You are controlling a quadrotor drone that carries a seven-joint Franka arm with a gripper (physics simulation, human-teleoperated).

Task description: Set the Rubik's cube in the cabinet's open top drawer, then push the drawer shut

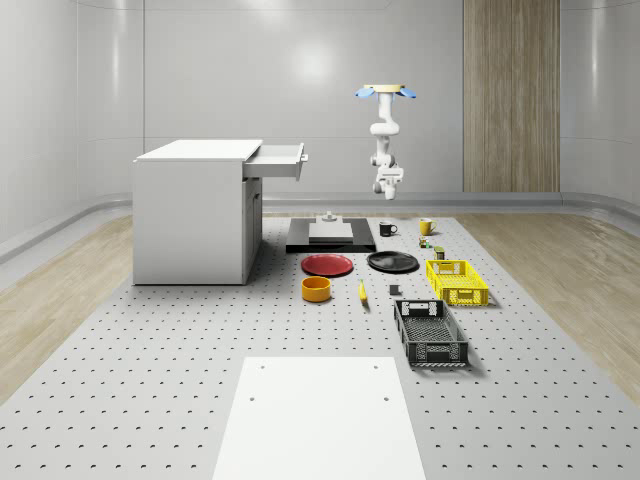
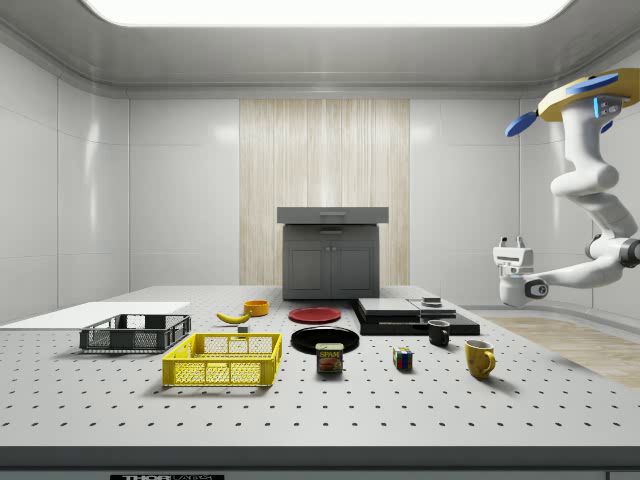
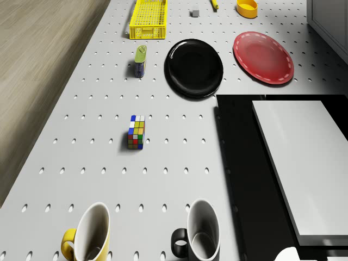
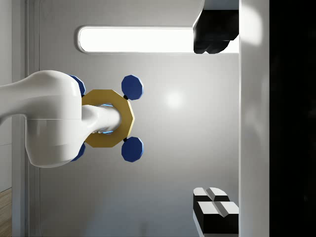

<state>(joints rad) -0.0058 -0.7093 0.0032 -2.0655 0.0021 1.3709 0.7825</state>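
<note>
Perforated table (image 1: 150,380) (Rubik's cube (image 3: 136,132) untouched)

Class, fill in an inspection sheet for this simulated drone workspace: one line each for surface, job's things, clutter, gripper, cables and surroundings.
Surface: grey perforated table with a white sheet on it.
Job's things: Rubik's cube sits on the table, apart from the mugs; cabinet has its top drawer pulled out.
Clutter: yellow mug, black mug, can, black plate, red plate, yellow crate, black crate, orange bowl, banana, black slab.
Gripper: gripper held high, holding nothing; drone hovers over the mugs' end of the table.
Cables: nothing seen.
Surroundings: pale walls, wood panel, ceiling light.
</note>
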